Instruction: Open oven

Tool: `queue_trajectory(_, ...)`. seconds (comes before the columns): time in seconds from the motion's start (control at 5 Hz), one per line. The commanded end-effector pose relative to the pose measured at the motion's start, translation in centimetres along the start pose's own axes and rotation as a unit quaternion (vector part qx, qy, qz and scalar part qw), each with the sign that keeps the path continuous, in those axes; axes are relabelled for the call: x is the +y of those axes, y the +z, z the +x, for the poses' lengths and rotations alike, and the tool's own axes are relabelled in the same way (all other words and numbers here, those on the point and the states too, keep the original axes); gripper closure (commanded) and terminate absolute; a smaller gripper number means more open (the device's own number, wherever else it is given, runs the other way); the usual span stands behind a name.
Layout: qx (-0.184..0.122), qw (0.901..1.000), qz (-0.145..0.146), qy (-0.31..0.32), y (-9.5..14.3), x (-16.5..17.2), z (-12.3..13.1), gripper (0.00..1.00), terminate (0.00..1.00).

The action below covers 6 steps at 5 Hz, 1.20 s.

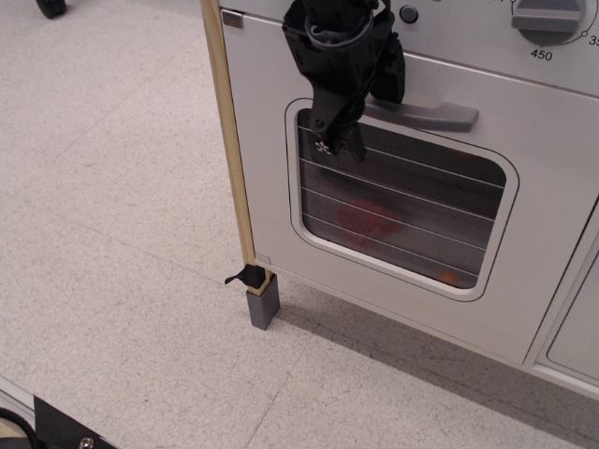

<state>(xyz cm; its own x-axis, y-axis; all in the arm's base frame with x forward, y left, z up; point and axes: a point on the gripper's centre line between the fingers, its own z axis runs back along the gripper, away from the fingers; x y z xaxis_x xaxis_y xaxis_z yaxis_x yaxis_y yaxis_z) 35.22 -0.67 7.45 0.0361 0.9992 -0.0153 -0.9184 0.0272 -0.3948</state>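
The white toy oven (524,281) fills the right of the view, and its door is shut. The door has a rounded window (402,210) lined with wires, and a red shape shows dimly behind it. The grey bar handle (430,114) runs above the window. My black gripper (365,117) hangs over the left end of the handle. It looks open: one finger (335,136) points down over the window's upper left corner, and the other sits by the handle's left end. It hides the handle's left part.
A grey numbered dial (547,19) and a small dark button (409,14) sit on the panel above the door. A wooden post (229,140) with a grey foot (263,304) edges the oven's left side. A plain white cabinet panel (576,332) stands at the right. Speckled floor (112,234) lies to the left.
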Motion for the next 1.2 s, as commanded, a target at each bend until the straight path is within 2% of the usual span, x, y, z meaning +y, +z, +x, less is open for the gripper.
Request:
queue_trajectory(0.0, 0.008, 0.9998, -0.006, 0.019, -0.1, -0.7, 0.3, 0.00, 0.00)
queue_trajectory(0.6, -0.003, 0.9996, 0.004, -0.027, -0.1, 2.5, 2.2, 0.00, 0.00)
queue_trajectory(1.0, 0.005, 0.9969, 0.008, -0.079, 0.7, 5.3, 4.3, 0.00, 0.00)
